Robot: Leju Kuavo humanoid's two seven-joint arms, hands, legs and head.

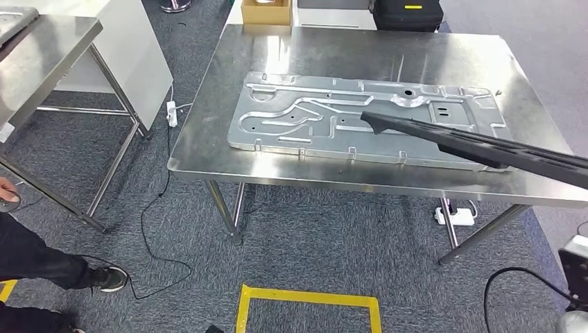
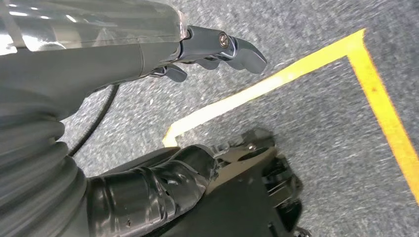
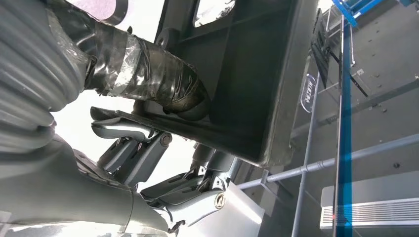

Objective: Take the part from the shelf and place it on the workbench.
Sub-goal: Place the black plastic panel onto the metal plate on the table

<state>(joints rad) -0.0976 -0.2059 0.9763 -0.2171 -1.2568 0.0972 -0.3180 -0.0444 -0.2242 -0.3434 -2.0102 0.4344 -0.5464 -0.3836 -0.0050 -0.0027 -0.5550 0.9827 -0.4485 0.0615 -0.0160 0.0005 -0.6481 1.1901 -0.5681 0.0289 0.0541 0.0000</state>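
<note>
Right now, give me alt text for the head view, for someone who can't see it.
A long black part reaches in from the right, held above a steel workbench where a large stamped metal panel lies flat. Grey carpet below carries a yellow tape outline, a black cable and, at the left edge, a person's leg and shoe.

A large stamped metal plate (image 1: 367, 123) is covering the workbench (image 1: 208, 149) centre; bare steel is lying at nine o'clock, and along the twelve o'clock edge.

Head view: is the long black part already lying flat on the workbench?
No, the black part juts in from the right above the metal plate.
</note>
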